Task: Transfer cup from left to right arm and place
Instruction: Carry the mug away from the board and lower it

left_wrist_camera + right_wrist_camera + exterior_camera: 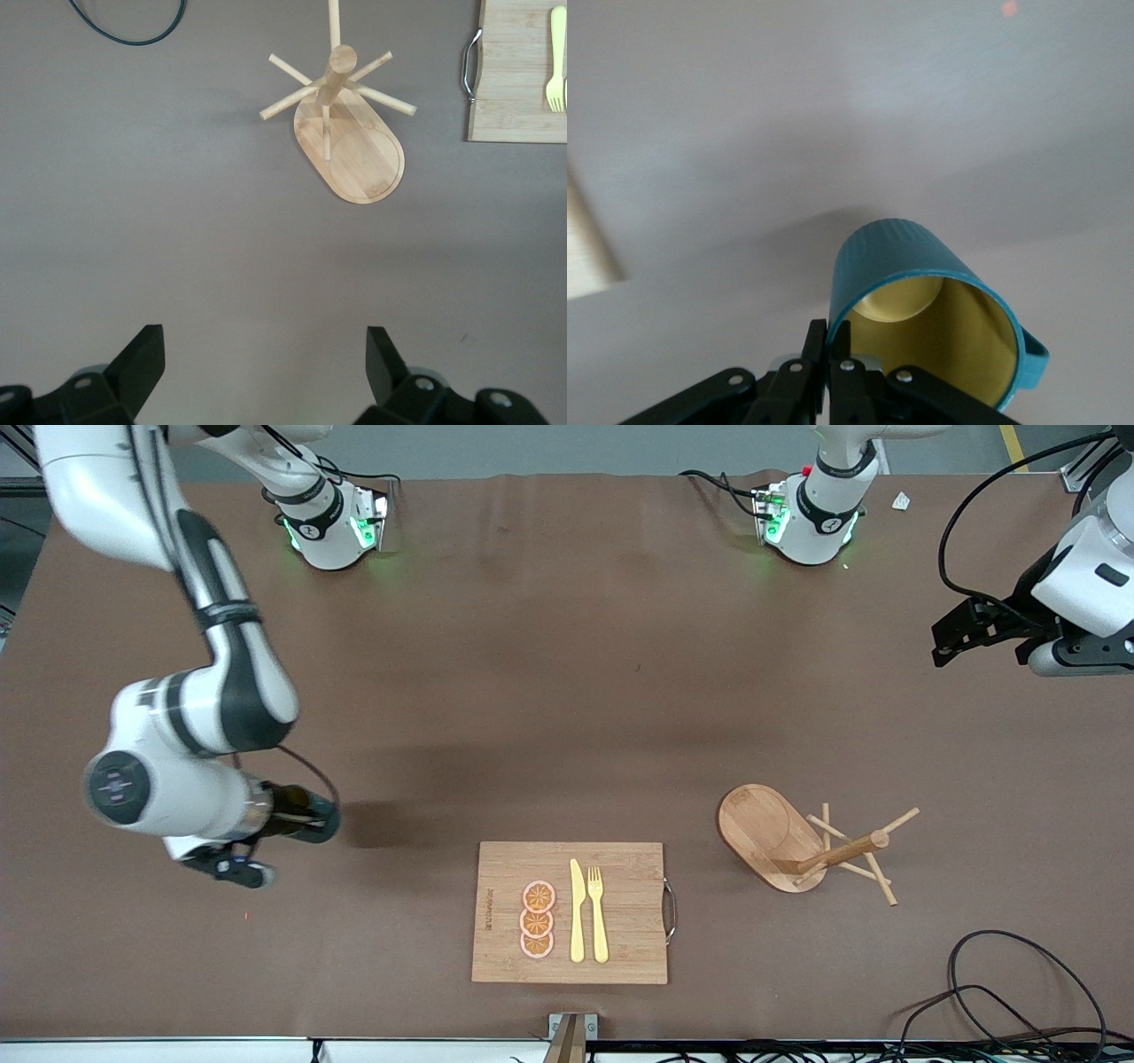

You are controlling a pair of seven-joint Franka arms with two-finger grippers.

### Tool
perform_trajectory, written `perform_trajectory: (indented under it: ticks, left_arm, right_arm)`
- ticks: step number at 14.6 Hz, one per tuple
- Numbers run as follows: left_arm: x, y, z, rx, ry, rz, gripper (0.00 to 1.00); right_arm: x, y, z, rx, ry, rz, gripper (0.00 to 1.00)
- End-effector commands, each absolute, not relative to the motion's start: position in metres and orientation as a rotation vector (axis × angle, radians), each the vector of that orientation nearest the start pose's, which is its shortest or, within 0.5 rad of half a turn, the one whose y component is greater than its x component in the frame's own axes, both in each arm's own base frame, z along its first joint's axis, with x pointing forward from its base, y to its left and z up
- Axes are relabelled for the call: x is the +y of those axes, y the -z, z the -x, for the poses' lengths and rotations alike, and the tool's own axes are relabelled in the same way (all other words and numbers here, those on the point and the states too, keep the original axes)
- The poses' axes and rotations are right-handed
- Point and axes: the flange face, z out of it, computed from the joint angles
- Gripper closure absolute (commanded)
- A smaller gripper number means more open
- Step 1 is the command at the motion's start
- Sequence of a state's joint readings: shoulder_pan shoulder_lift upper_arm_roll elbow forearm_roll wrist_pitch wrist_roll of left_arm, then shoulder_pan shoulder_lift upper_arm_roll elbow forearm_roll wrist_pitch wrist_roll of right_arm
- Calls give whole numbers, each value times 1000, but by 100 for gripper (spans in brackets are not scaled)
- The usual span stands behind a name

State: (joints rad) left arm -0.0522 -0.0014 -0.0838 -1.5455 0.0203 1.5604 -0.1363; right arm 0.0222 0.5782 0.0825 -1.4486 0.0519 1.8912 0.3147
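Observation:
The teal cup with a yellow inside hangs upright in my right gripper, held well above the table at the right arm's end. In the right wrist view the two fingers pinch the cup's rim, one outside and one inside, so the right gripper is shut on the cup. Its small handle points away from the fingers. My left gripper hangs open and empty over the left arm's end of the table. In the left wrist view it has only bare table between its fingers.
A wooden peg stand stands upright on the table, also in the left wrist view. A cutting board near the front camera carries orange slices, a knife and a fork. A black cable loops at the front corner.

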Motion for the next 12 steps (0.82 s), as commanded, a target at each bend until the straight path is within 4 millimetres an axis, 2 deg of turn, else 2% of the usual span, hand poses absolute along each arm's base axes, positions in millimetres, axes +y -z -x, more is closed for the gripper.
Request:
perform_trajectory:
  ticks: [1,2,4,6,7,8,9,10,11,12]
  left_arm:
    - [-76,-642,-543,16,55,3106,0]
    - [-76,-642,-543,18,58,3107,0]
    - [-79,-641,-545,23,70,3108,0]
    - [-83,-640,-548,31,84,3108,0]
    - [-81,-640,-549,26,86,3110,0]
    - [-81,-639,-550,26,86,3110,0]
    - [-81,-639,-550,29,86,3110,0]
    - [-82,-640,-549,31,89,3110,0]
    - [-82,-641,-548,36,91,3110,0]
    - [-83,-642,-548,38,92,3115,0]
  right_arm:
    - [24,-332,-688,245,-222,3041,100]
    - [10,-323,-688,223,-220,3047,100]
    - [-2,-297,-680,227,-215,3057,100]
    - [-1,-269,-668,219,-210,3063,99]
    - [-1,-262,-665,222,-208,3063,97]
    - [-5,-260,-664,232,-210,3062,91]
    - [-9,-260,-664,239,-210,3061,72]
    - [-7,-265,-669,232,-189,3064,43]
    - [-12,-280,-679,235,-134,3071,14]
    - [-21,-298,-689,254,-77,3071,0]
